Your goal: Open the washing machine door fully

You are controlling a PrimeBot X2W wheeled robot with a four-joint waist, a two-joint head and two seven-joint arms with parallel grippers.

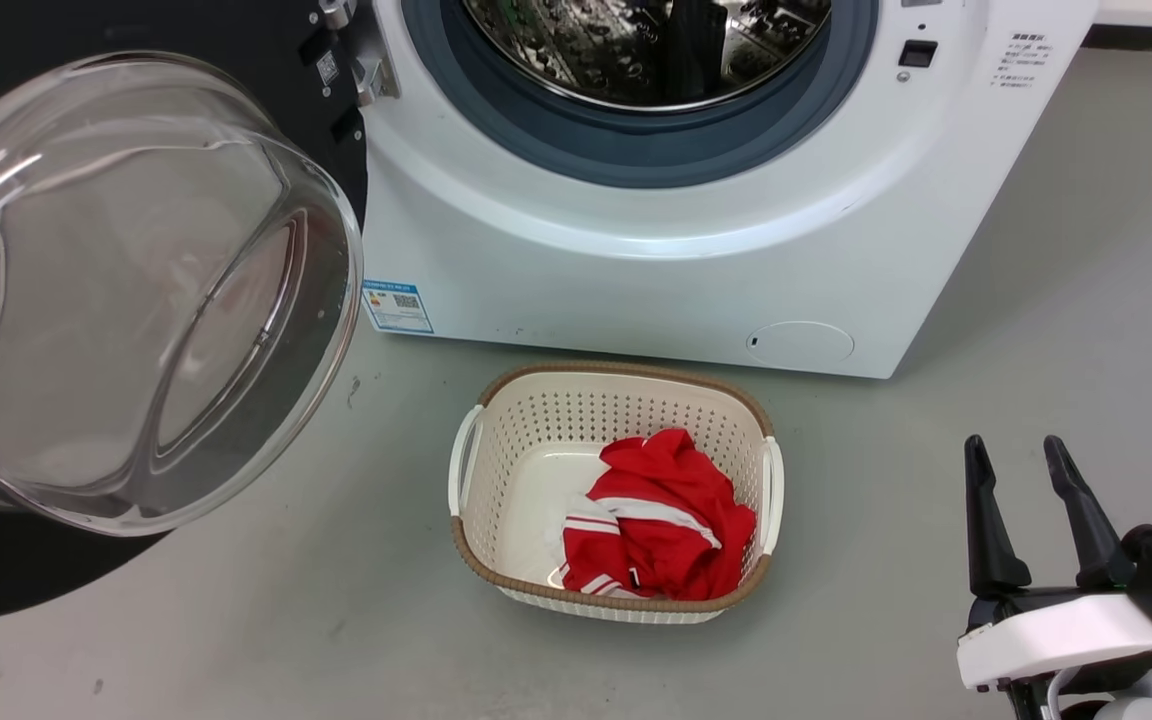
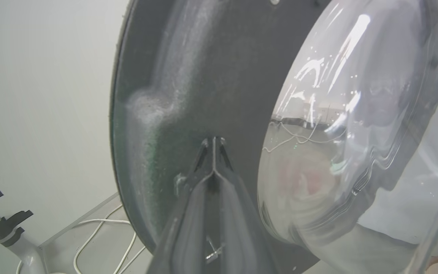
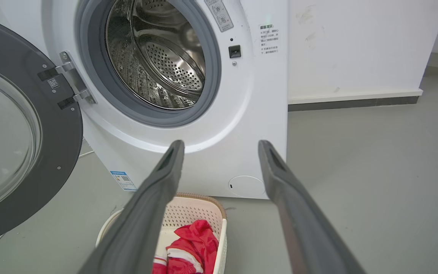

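Two grippers: our left gripper [image 2: 213,141], jaws pressed together, sits at the wide-open washing machine door [image 2: 203,76]; our right gripper [image 1: 1013,445] hangs, jaws apart, near the basket [image 1: 536,425].

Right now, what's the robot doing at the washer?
The washing machine door stands wide open to the robot's left, the steel drum of the washing machine exposed. The left gripper, fingers shut together, has its tips at the door's black inner face beside the glass bowl, apparently pushing. The right gripper is open and idle over the floor. A basket holding a red garment sits before the machine.
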